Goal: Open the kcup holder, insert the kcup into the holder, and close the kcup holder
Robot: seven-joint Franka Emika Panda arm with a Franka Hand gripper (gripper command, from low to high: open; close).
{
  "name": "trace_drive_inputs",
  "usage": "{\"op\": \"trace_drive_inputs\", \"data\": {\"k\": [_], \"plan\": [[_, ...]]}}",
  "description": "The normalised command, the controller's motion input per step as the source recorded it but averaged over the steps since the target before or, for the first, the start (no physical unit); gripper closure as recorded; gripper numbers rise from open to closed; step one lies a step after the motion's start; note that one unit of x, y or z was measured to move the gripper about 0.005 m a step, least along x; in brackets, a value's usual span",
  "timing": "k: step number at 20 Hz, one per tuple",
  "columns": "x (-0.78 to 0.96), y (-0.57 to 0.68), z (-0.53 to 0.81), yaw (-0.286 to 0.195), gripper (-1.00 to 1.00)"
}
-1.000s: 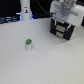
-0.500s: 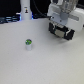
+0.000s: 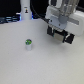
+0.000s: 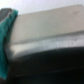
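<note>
The kcup [image 3: 29, 44] sits upright on the white counter [image 3: 20, 67], green top up, toward the exterior view's left, untouched and well apart from the arm. The dark boxy unit at the exterior view's upper right is my claw; I can't make out the holder, so I can't tell if its drawer's open. My claw [image 3: 61, 35] is over bare counter. I can't tell if the claw is released or clenched; exterior view's too blurry, and the wrist view only gives me a pale slab over a dark band w/ teal at one edge. Vs 1 s ago the arm's moved toward the camera, and the kcup hasn't budged. My read: I'm still moving over the counter, pod pickup not yet begun.
</note>
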Motion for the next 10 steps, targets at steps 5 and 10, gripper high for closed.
{"op": "trace_drive_inputs", "data": {"k": [5,10], "plan": [[0.87,-0.44,0.16,-0.092,1.0],[0.77,-0.48,0.22,-0.089,1.0]]}}
